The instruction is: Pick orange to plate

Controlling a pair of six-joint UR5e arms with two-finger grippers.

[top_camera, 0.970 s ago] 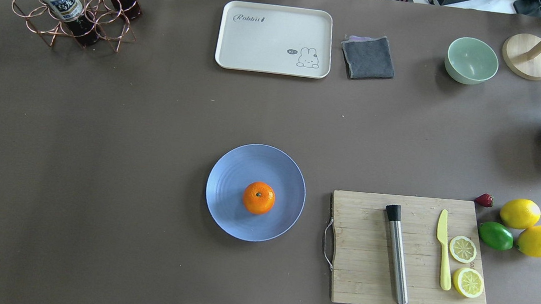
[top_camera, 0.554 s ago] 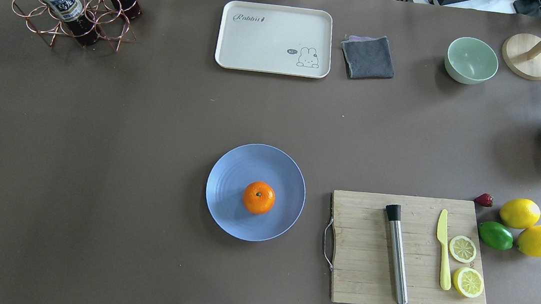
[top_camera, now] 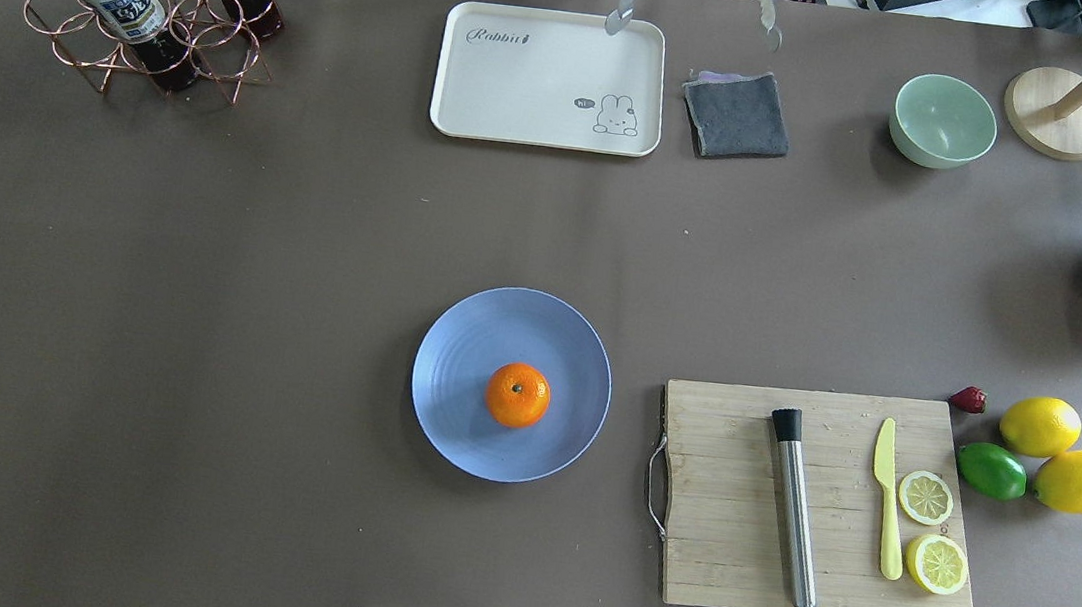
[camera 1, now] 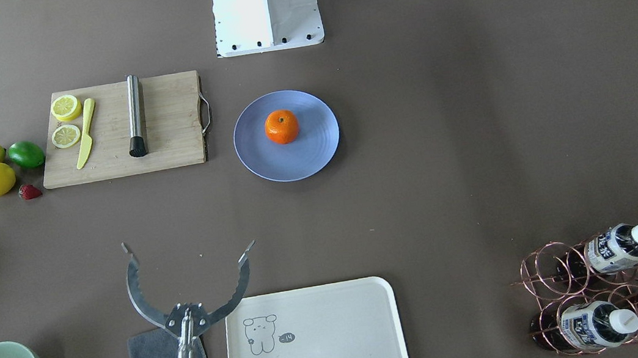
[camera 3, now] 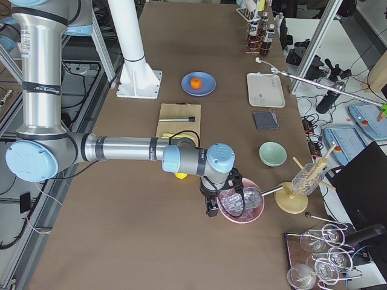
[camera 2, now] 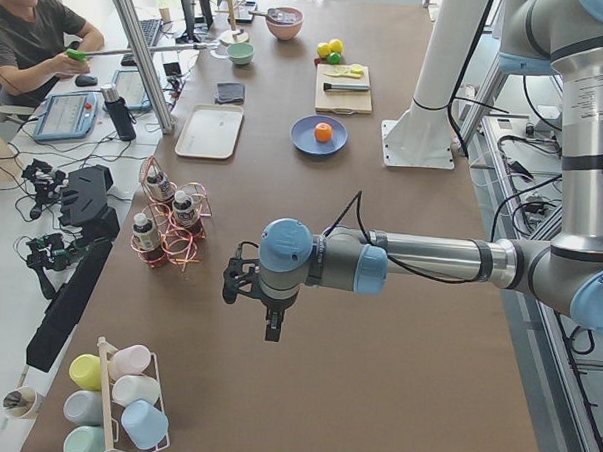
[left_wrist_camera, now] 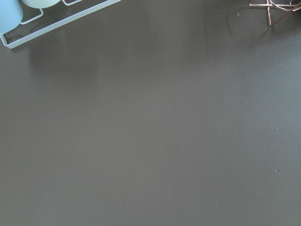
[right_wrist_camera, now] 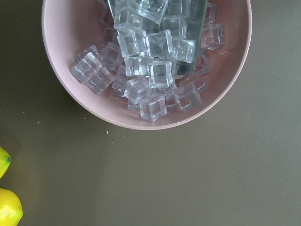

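The orange (top_camera: 517, 395) sits near the middle of the light-blue plate (top_camera: 461, 350), and nothing is touching it. It shows the same way from across the table, orange (camera 1: 281, 126) on plate (camera 1: 307, 157). Neither arm reaches into the overhead view. My left gripper (camera 2: 270, 325) hangs over bare table far off at the left end, seen only from the side, so I cannot tell its state. My right gripper (camera 3: 211, 209) hovers beside the pink ice bowl (camera 3: 242, 205) at the right end, its state equally unclear.
Long metal tongs (camera 1: 188, 282) on a pole reach in from the operators' side above the grey cloth (top_camera: 736, 113) and white tray (top_camera: 550, 78). A cutting board (top_camera: 729, 524) with muddler, knife and lemon slices lies right of the plate, beside lemons (top_camera: 1041, 426) and a lime (top_camera: 991, 471).
The tongs' tips have come into the overhead view at the far edge, above the tray and the cloth. The orange and the plate have not moved.
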